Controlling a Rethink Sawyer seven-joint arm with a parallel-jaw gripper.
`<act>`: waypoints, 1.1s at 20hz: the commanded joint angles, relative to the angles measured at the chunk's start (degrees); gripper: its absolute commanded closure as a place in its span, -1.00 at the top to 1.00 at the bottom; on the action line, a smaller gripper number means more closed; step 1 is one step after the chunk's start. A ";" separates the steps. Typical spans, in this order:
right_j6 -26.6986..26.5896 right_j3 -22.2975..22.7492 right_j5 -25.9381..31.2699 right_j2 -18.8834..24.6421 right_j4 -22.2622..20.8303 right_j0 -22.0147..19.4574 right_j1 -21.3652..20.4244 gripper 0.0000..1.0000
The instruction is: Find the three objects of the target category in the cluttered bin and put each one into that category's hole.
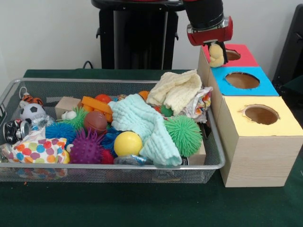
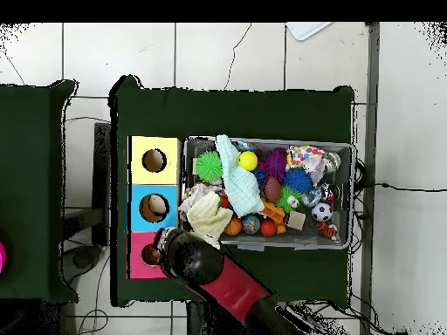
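Observation:
My gripper [image 1: 217, 53] hangs over the red box [image 1: 244, 59], right beside its round hole [image 1: 232, 55], shut on a small cream-yellow soft toy [image 1: 216, 56]. In the overhead view the arm covers the gripper [image 2: 162, 244] at the red box [image 2: 137, 263]. The toy is hidden there. Next to it stand the blue box [image 1: 265, 86] and the yellow box [image 1: 284, 126], each with a round hole on top. Something pale shows inside the blue hole [image 2: 155, 207] from above. The wire bin [image 1: 118, 166] holds mixed toys and cloths.
In the bin lie a green spiky ball [image 1: 183, 135], a yellow ball [image 1: 128, 143], a purple spiky ball [image 1: 86, 147], a mint cloth [image 1: 142, 118], a cream cloth [image 1: 177, 90], a soccer ball [image 1: 31, 111] and a polka-dot cloth [image 1: 40, 151]. The boxes stand against the bin's side.

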 commanded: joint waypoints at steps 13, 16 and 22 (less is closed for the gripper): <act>13.03 2.66 -1.27 -9.80 -7.58 3.98 6.28 -1.00; 12.41 1.80 -2.48 -10.29 -9.21 3.31 7.91 -1.00; 13.69 2.41 -1.96 -9.28 -11.28 2.31 8.12 -1.00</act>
